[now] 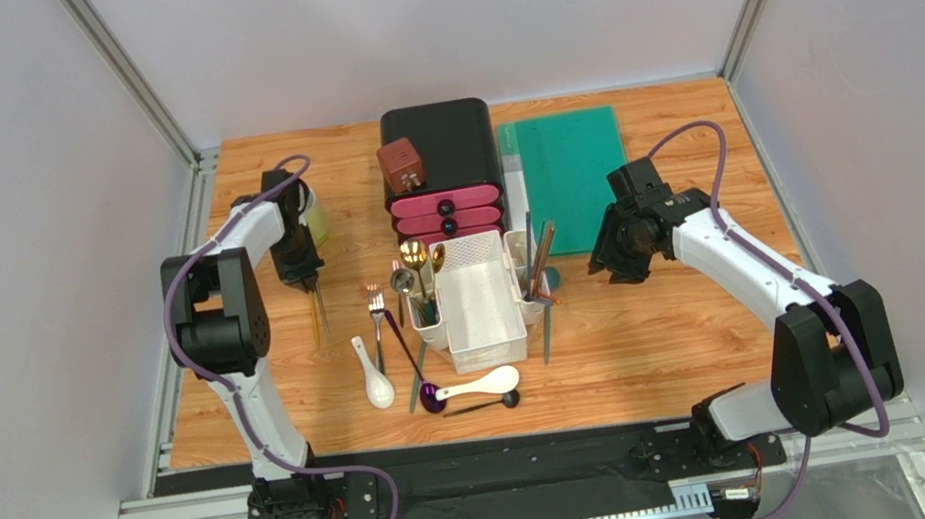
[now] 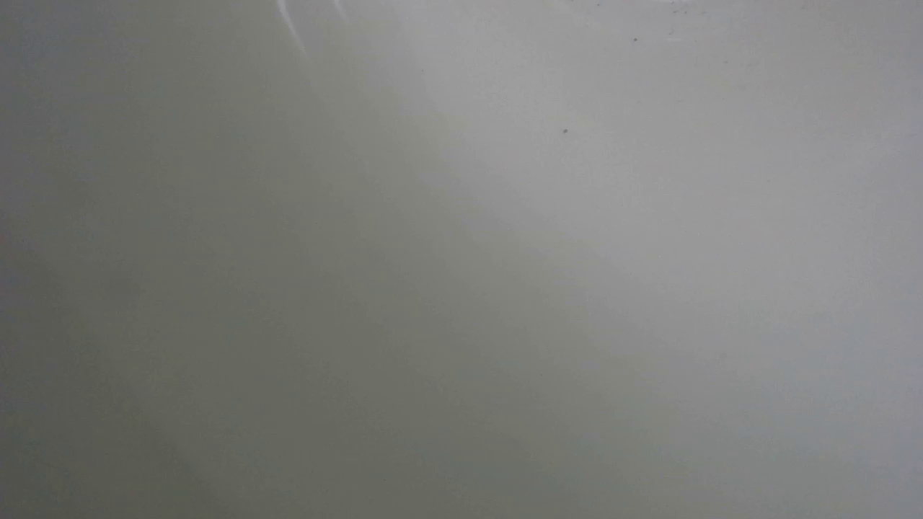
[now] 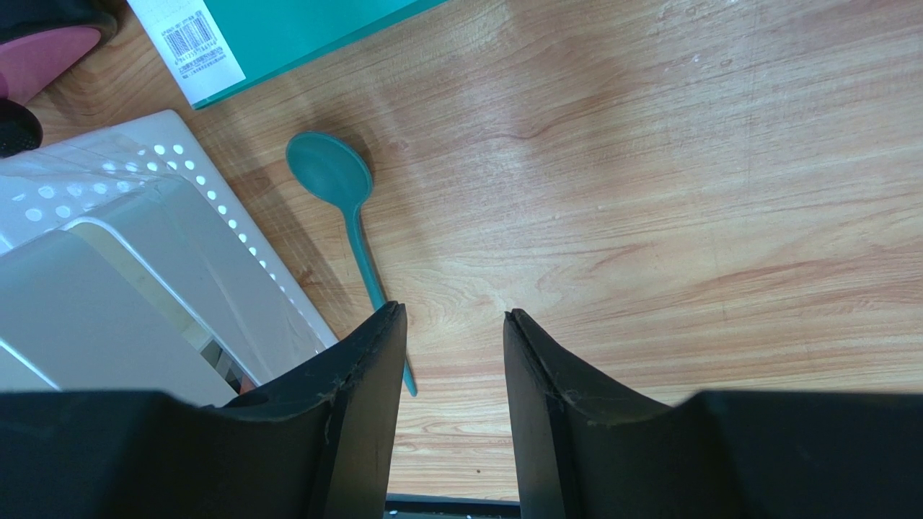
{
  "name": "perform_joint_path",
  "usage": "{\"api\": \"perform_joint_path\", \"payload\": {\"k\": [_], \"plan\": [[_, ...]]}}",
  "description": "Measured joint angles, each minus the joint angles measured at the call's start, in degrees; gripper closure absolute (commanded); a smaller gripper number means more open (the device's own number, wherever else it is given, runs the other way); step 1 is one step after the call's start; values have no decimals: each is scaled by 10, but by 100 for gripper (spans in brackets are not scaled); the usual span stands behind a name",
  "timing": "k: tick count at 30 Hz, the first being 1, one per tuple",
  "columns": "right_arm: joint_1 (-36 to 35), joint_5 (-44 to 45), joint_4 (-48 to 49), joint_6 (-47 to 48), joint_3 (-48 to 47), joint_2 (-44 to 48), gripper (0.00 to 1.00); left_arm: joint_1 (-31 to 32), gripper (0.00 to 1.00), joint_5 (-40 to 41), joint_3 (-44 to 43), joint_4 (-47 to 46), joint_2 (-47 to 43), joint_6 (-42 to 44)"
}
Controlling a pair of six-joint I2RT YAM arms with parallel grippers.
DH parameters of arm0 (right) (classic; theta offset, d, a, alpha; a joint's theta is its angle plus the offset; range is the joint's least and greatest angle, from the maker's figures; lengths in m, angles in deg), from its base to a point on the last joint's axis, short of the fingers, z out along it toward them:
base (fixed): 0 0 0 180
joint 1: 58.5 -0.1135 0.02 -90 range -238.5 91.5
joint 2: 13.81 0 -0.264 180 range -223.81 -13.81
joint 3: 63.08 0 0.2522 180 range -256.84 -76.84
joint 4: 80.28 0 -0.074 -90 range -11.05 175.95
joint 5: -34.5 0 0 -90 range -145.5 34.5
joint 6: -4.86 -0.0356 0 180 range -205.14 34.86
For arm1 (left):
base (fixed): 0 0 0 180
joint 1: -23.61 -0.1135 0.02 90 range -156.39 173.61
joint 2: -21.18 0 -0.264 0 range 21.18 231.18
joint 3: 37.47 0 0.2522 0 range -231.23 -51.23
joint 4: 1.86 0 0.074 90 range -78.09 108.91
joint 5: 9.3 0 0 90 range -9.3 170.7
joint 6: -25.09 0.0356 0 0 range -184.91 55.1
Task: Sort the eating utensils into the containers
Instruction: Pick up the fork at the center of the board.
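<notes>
Here the right fingers [image 3: 363, 389] stand spread and empty, with the teal spoon [image 3: 330, 178] lying just beside one fingertip.

The spoon [image 3: 330, 178] is teal, the caddy [image 3: 108, 195] white with dotted holes, the bench [image 3: 704, 162] pale wood-grain, the fingers [image 3: 347, 411] black; the box [image 1: 437, 138] at upper centre is black with pink drawers [image 1: 447, 213].

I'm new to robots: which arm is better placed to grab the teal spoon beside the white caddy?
Right, probably: the right hand hovers open over the teal spoon, while the left hand is far across the table.
</notes>
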Motion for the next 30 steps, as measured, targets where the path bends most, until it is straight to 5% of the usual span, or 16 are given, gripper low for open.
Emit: {"api": "perform_joint_path", "payload": {"k": [4,17,30], "plan": [[0,0,0,-2,0,0,57,0,99,0,0,0,-1,3],[0,0,2,-4,0,-7,57,0,100,-2,8,7,-27,7],[0,-3,3,-6,0,-8,57,-2,100,-28,24,36,-167,9]]}}
